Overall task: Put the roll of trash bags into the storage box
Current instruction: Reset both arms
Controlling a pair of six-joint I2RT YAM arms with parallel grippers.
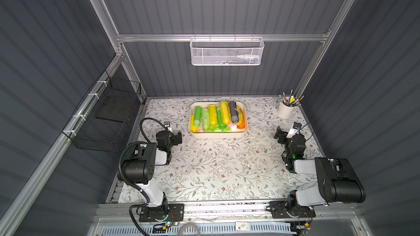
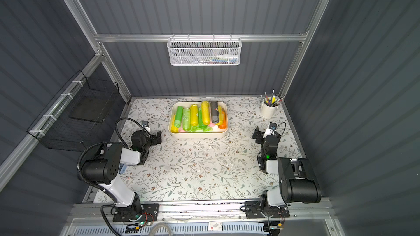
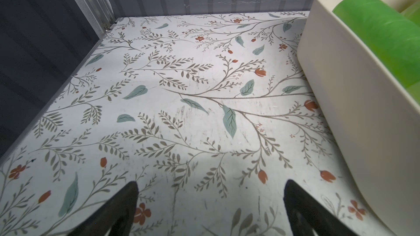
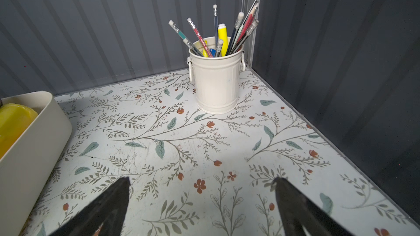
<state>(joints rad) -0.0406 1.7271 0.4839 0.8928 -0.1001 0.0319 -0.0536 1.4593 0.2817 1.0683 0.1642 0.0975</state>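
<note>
Currently, I read both arms as parked, one on each side of the storage box, which sits at the middle rear of the floral table top.

1. Left gripper: jaws spread wide with only bare table between the fingertips. It holds nothing. It sits low, just beside the box's left wall.
2. Right gripper: jaws equally wide and also empty. It lies to the right of the box and in front of the pencil cup, touching neither.
3. Trash-bag rolls: every roll I can find lies inside the box, packed side by side and stacked. They include a green roll, a yellow roll and a dark grey roll. In both top views I see no roll on the open table.

Judgement: with all the rolls boxed and both pincers empty, the placing step looks complete. The arms stand clear of the box, probably so that it is not disturbed.

The white mesh basket on the rear rail and the black wire basket on the left wall play no part.
</note>
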